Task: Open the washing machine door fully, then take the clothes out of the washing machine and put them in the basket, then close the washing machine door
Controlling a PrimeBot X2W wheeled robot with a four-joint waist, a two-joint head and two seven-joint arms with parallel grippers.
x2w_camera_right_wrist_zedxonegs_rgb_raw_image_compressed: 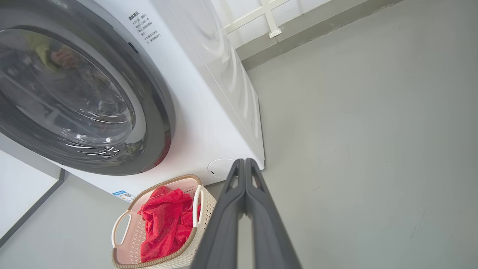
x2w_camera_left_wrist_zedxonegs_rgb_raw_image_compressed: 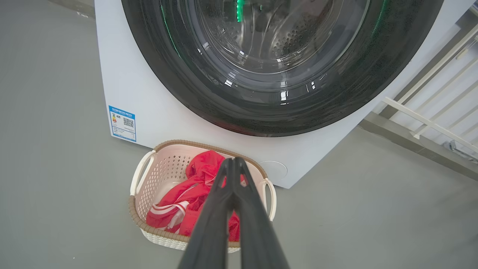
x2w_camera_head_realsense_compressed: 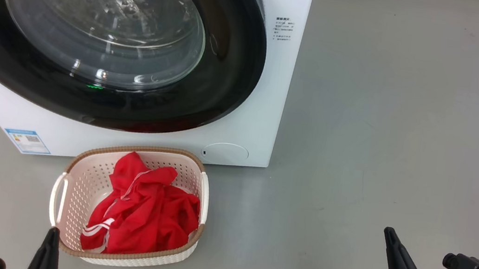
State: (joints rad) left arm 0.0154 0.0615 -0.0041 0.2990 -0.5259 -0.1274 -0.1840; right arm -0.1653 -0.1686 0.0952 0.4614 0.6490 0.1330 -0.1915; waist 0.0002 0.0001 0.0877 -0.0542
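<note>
The washing machine [x2w_camera_head_realsense_compressed: 266,110] stands at the upper left, and its door [x2w_camera_head_realsense_compressed: 228,81], black-rimmed with a clear glass bowl, lies flat against the front. The cream basket [x2w_camera_head_realsense_compressed: 139,149] sits on the floor just before the machine, holding the red clothes [x2w_camera_head_realsense_compressed: 148,215] with white stripes. My left gripper [x2w_camera_head_realsense_compressed: 52,232] is shut and empty, its tip near the basket's near-left corner. In the left wrist view the left gripper [x2w_camera_left_wrist_zedxonegs_rgb_raw_image_compressed: 234,161] hangs above the basket [x2w_camera_left_wrist_zedxonegs_rgb_raw_image_compressed: 136,209] and the clothes [x2w_camera_left_wrist_zedxonegs_rgb_raw_image_compressed: 201,172]. My right gripper [x2w_camera_head_realsense_compressed: 389,233] is shut and empty at the lower right; in the right wrist view the right gripper [x2w_camera_right_wrist_zedxonegs_rgb_raw_image_compressed: 244,161] stands right of the basket [x2w_camera_right_wrist_zedxonegs_rgb_raw_image_compressed: 164,257].
A blue label [x2w_camera_head_realsense_compressed: 27,141] and a round white cap [x2w_camera_head_realsense_compressed: 224,152] sit low on the machine's front. A white railing [x2w_camera_left_wrist_zedxonegs_rgb_raw_image_compressed: 429,119] runs behind the machine's far side. Bare grey floor [x2w_camera_head_realsense_compressed: 409,130] stretches to the right of the machine and the basket.
</note>
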